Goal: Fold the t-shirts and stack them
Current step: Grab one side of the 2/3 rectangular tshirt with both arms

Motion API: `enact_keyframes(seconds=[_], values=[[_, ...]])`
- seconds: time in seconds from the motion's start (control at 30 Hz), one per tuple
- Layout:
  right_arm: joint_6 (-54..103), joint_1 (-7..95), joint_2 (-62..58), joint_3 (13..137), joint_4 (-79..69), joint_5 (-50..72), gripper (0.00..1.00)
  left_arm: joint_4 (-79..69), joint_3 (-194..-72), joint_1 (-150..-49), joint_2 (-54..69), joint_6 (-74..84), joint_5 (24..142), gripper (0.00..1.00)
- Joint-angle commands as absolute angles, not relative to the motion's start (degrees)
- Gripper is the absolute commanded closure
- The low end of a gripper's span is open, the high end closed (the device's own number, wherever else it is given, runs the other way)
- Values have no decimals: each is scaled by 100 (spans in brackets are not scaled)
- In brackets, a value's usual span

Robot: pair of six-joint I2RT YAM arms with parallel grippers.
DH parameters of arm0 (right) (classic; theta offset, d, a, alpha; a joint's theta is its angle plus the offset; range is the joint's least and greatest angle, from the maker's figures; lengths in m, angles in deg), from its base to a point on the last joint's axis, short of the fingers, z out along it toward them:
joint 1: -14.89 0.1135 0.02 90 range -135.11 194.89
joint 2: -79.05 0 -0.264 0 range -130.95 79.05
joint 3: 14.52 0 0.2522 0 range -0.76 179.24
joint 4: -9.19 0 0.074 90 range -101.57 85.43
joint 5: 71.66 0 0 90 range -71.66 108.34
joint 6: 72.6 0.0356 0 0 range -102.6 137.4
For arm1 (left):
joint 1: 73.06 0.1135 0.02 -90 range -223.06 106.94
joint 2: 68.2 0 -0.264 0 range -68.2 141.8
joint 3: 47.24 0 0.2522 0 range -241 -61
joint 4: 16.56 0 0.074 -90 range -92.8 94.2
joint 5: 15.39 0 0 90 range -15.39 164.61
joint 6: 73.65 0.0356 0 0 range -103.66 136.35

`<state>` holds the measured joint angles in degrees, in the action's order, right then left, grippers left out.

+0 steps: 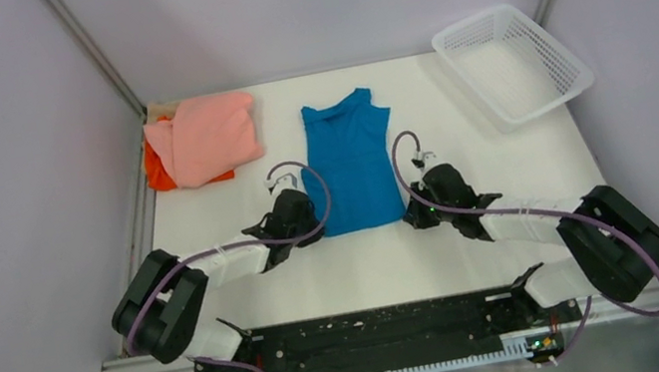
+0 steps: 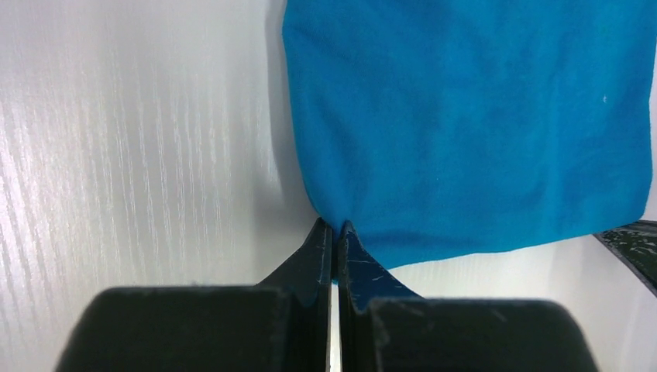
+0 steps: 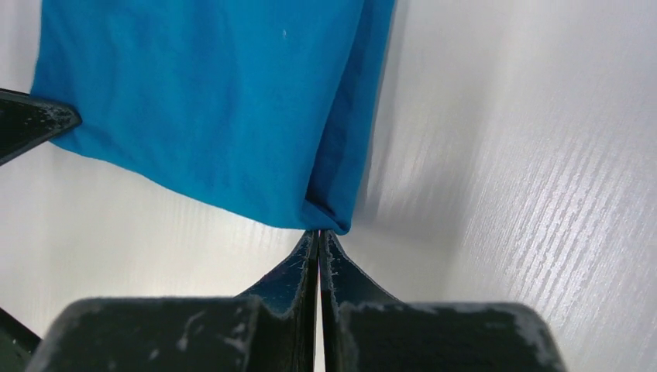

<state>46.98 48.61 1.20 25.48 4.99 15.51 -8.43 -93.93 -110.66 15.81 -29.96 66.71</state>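
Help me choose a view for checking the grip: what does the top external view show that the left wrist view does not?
Only the top external view shows the salmon-pink t-shirt lying on the orange t-shirt at the far left, the white basket at the far right, and the collar end of the blue t-shirt. Only the left wrist view shows, up close, the left gripper with its jaws pressed together on that shirt's near left corner. Both show the blue t-shirt, the left gripper, the right gripper at the other near corner, and the table.
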Motion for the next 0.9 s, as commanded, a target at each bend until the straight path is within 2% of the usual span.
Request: enact_keyframes(seconds=[0.0, 0.13, 0.3, 0.47, 0.57, 0.63, 0.7, 0.8, 0.87], values=[[4581, 4977, 715, 2488, 803, 1549, 100, -554, -9319, -11101, 1276, -2846, 6859, 100], [4427, 5073, 1248, 2333, 821, 1712, 100, -488, -9293, -11221, 952, -2786, 6979, 100], [4478, 5264, 1856, 2242, 754, 1334, 100, -50, -9314, -11377, 362, -2834, 7260, 100], [4534, 5365, 2052, 2179, 393, 1981, 100, -229, -9078, -11507, -249, -3005, 7431, 100], [4602, 5365, 1598, 2485, -58, 2394, 84, 81, -9072, -11514, -58, -3024, 7351, 100], [4660, 5365, 1321, 2508, 49, 2265, 77, 109, -8987, -11516, 94, -3116, 7372, 100], [4710, 5365, 1102, 2497, 102, 2035, 66, -82, -8810, -11522, 130, -3200, 7428, 100], [4709, 5365, 825, 2519, -162, 2085, 55, -164, -8665, -11524, 69, -3253, 7422, 100], [4728, 5372, 683, 2509, -154, 2005, 53, -154, -8628, -11524, 13, -3252, 7388, 100]])
